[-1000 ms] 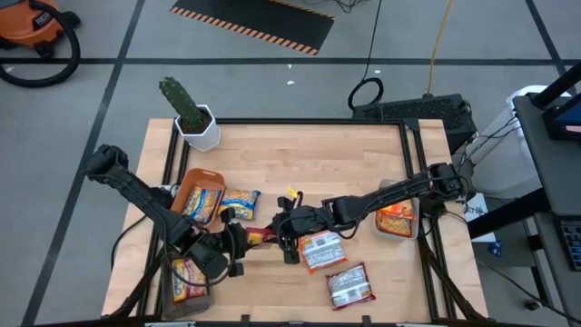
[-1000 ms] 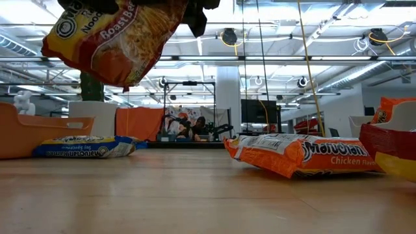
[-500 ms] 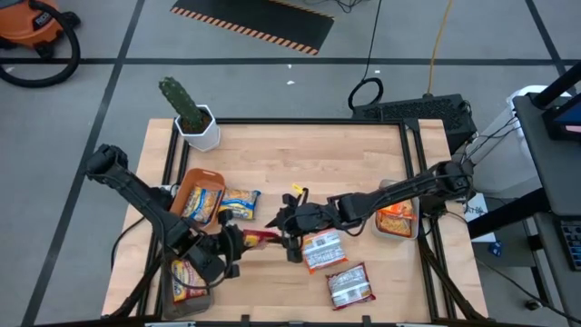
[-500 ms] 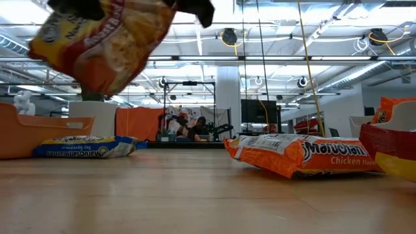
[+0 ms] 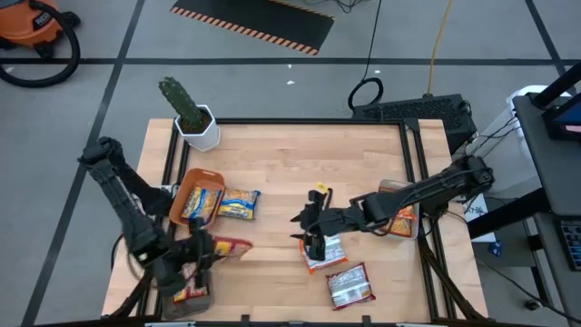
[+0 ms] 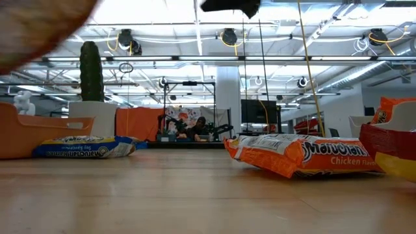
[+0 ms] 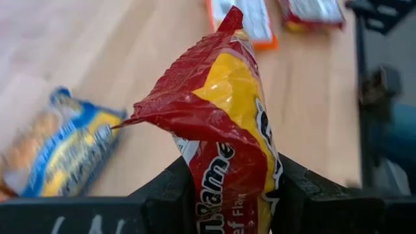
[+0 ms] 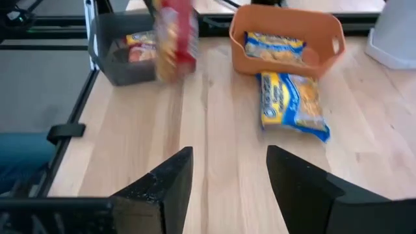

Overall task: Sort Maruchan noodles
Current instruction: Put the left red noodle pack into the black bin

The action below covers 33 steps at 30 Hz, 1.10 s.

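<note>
My left gripper (image 5: 201, 257) is near the table's left front corner, shut on a dark red and yellow Maruchan packet (image 7: 227, 117). In the low view the packet is a blur (image 6: 39, 32) at the top left. Just left of it stands a grey tray (image 8: 117, 65) with a packet inside (image 5: 186, 291). My right gripper (image 8: 227, 175) hangs open and holds nothing, above an orange-white packet (image 5: 324, 252) that lies flat mid-table. A blue-yellow packet (image 5: 239, 205) lies flat beside the orange bowl (image 5: 188, 182), and another sits inside the bowl (image 8: 273, 47). My left gripper pinches the red packet between its two fingers (image 7: 172, 192) near one end (image 7: 227, 195). The fingers slant down from the table's left. The rest of the packet sticks out past the fingertips toward the table's right, creased, and is lifted clear of the table.
A dark red-white packet (image 5: 349, 285) lies near the front edge. A grey tray (image 5: 383, 186) with orange packets stands at the right edge. A potted cactus (image 5: 192, 118) is at the far left corner. Bare wood lies between the two grippers and across the far half.
My left gripper has carried the red packet toward the table's left and near edge, up to the grey tray, and has rolled as it went. My right gripper has come away from the packet's other end and has drawn back toward the table's right, rising a little.
</note>
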Motion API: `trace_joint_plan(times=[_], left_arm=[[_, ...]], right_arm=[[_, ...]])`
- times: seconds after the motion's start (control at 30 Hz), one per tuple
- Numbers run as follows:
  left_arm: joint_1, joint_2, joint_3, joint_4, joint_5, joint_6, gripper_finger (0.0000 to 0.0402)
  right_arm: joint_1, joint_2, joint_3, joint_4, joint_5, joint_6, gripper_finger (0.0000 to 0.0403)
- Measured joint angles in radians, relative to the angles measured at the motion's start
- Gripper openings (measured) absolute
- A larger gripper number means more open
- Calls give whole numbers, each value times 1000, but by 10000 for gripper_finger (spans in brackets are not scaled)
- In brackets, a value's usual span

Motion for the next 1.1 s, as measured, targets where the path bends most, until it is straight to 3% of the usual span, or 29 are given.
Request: trace_joint_plan(times=[0.17, 0.3, 0.47, 0.63, 0.83, 1.1], left_arm=[[-175, -16, 0, -29, -26, -151, 133], [-304, -74, 0, -28, 3, -198, 133], [-372, -146, 0, -43, 17, -271, 133], [-413, -154, 0, -70, 182, -151, 133], [-423, -149, 0, -75, 193, 22, 133], [-422, -146, 0, -68, 238, 24, 133]], right_arm=[[-1, -79, -111, 71, 1, 38, 188], [-1, -145, -212, 240, 1, 38, 187], [-1, -210, -328, 497, -1, 38, 187], [1, -248, -415, 671, -4, 38, 187], [1, -248, -437, 716, -4, 38, 187], [1, -247, -437, 716, -5, 34, 187]])
